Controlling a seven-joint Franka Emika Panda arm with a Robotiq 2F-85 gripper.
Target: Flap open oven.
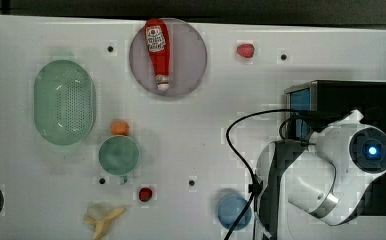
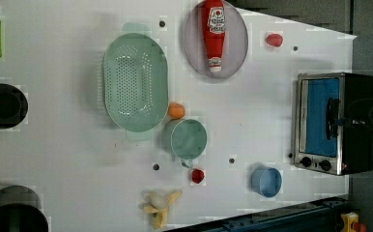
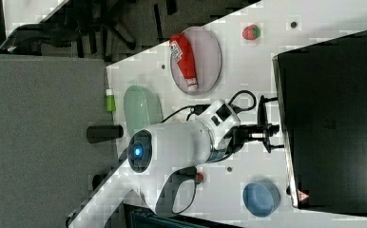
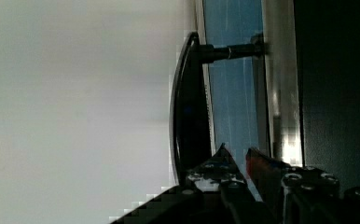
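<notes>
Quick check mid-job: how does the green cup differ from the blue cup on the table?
The green cup is larger than the blue cup. The green cup stands beside the colander and an orange; the blue cup stands nearer the oven. Both are round and open.

Robot lab setup, white tabletop with bolt holes, toy kitchenware laid out, grey partition alongside.

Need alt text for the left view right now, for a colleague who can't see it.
Oven at the left view's right, blue glass door closed, with the gripper at its handle. On the white table lie a green colander, a ketchup bottle on a plate, cups and small fruit.
</notes>
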